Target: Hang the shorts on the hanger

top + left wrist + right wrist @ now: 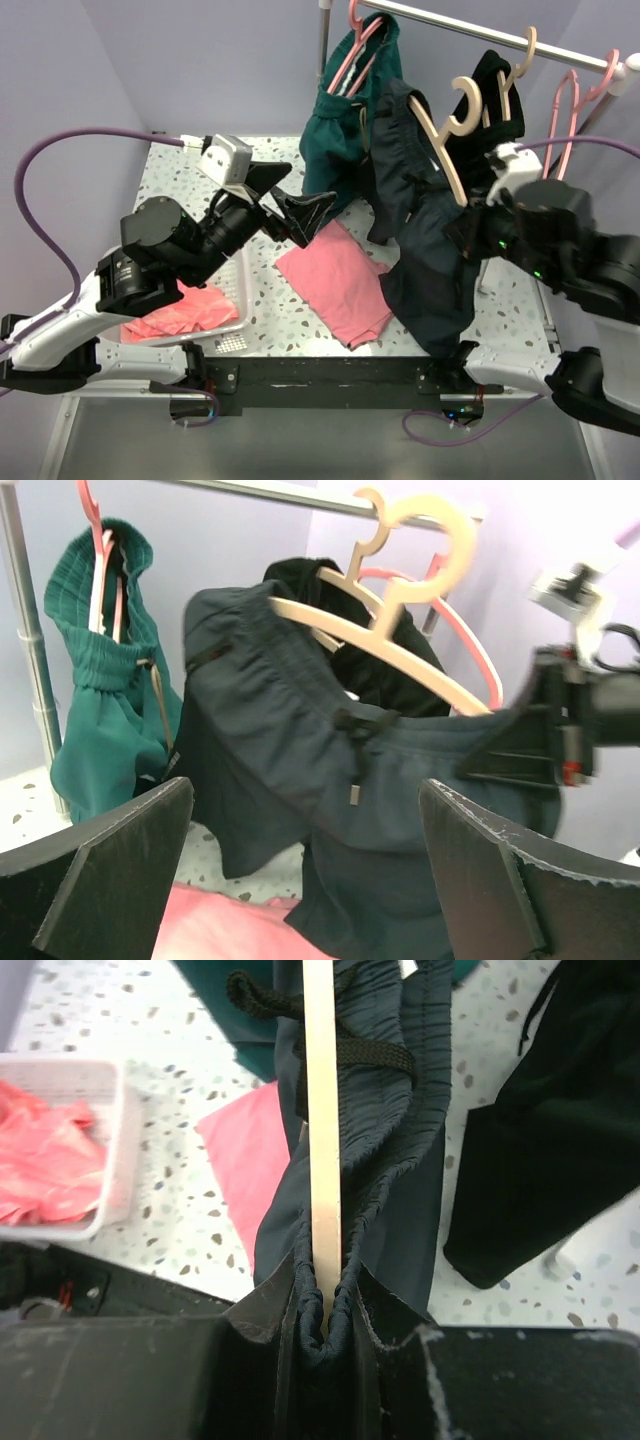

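Clamping the dark navy fabric shorts [390, 1110] onto the thin beige hanger [322, 1110], the right gripper [320, 1310] anchors. The wide-open left gripper [310, 865], beside the hanger, should stay clear of it.

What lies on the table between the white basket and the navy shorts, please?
A pink cloth lies flat there, as the top view shows.

Right pincer [322, 1305] tight on shorts [392, 1145] waistband and hanger [322, 1090].
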{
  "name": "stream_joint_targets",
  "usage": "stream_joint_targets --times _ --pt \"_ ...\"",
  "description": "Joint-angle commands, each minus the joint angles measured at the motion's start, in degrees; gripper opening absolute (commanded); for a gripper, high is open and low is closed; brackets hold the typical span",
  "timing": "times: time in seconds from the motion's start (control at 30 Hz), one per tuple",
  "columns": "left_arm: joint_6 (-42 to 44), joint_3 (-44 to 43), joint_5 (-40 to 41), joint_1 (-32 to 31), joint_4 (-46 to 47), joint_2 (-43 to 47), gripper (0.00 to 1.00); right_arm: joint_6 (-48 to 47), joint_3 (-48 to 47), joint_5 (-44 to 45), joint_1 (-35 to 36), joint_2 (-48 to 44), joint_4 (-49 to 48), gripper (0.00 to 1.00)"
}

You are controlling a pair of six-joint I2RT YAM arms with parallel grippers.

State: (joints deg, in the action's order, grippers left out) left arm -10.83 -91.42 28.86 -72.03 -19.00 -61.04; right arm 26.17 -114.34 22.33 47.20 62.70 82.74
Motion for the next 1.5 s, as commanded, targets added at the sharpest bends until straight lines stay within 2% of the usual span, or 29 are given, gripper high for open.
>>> stream_joint_targets --times 0.0,0.17,0.3,0.4,0.6,0.7,1.0,1.47 --pt "-1.47 0.89 -0.56 -0.13 0.99 -0.23 1.00 3.79 -4.12 9.56 0.17 8.47 -2.92 0.00" --pt "-2.26 2.47 -1.35 -0.13 0.81 0.48 1.00 6.34 -12.29 19.32 0.00 15.52 -3.55 0.00" --pt "-2.35 3.52 -1.70 -0.13 0.81 1.09 1.00 6.61 -16.25 20.91 -0.53 20.08 -7.15 0.00" --pt "-2.09 4.05 -1.35 -0.13 0.37 1.97 1.00 6.43 -21.60 20.74 -4.20 25.44 -7.07 0.00" --pt "-0.95 5.89 0.67 -0.13 0.63 3.99 1.00 4.07 -17.07 14.34 -11.94 23.88 -15.58 0.00" --pt "-0.51 6.34 1.28 -0.13 0.90 3.91 1.00 2.83 -19.14 13.45 -13.80 25.36 -16.21 0.00" --pt "0.19 8.09 2.43 -0.13 2.22 4.08 1.00 1.51 -22.85 11.95 -15.56 31.16 -17.96 0.00" --pt "-0.07 10.91 3.57 -0.13 2.30 5.22 1.00 0.20 -22.33 9.85 -18.28 34.33 -23.06 0.00"
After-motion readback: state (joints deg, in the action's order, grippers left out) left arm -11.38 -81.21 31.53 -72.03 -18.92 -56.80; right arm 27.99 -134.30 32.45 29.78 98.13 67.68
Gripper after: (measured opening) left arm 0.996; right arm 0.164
